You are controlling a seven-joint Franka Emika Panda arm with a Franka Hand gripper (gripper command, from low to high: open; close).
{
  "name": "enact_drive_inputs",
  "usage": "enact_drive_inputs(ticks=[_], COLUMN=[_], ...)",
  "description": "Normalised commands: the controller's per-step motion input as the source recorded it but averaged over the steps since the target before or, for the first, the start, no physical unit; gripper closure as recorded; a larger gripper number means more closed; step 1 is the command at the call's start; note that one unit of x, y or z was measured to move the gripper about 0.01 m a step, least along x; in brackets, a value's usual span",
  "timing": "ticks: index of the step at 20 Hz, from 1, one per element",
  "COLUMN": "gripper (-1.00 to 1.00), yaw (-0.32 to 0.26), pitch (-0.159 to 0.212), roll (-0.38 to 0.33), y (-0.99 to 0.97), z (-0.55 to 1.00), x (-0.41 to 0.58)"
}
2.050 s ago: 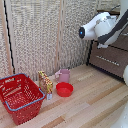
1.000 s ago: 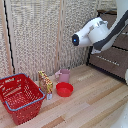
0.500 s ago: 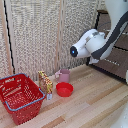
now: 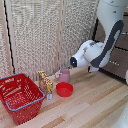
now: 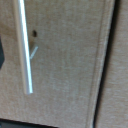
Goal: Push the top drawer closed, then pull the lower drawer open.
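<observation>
Beside the gripper [image 4: 93, 70], lower drawer [image 4: 116, 63] (apart)

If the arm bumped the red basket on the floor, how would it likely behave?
The red basket looks like openwork plastic, so it is probably light and would likely slide on the smooth wooden floor rather than resist. Its wide, low shape suggests it would not tip easily. It appears empty, so little weight holds it.

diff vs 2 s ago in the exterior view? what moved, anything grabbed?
The arm swung from the upper corner on the exterior view's right down and toward the exterior view's left, so its wrist end now hangs low above the wooden floor, near the pink cup. No grasp or release is visible; the claw itself can't be made out. The red basket, red bowl, cup and dresser stayed put.
</observation>
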Motion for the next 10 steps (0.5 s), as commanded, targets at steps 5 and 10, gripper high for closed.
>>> enact_drive_inputs(ticks=[5,10], gripper=[-1.0,-1.0], yaw=[0.027,0.045], pitch=[-0.027,-0.041], roll=[-0.001,0.003], y=[-0.56,-0.67], z=[-0.03,0.0], x=[0.048,0.098])
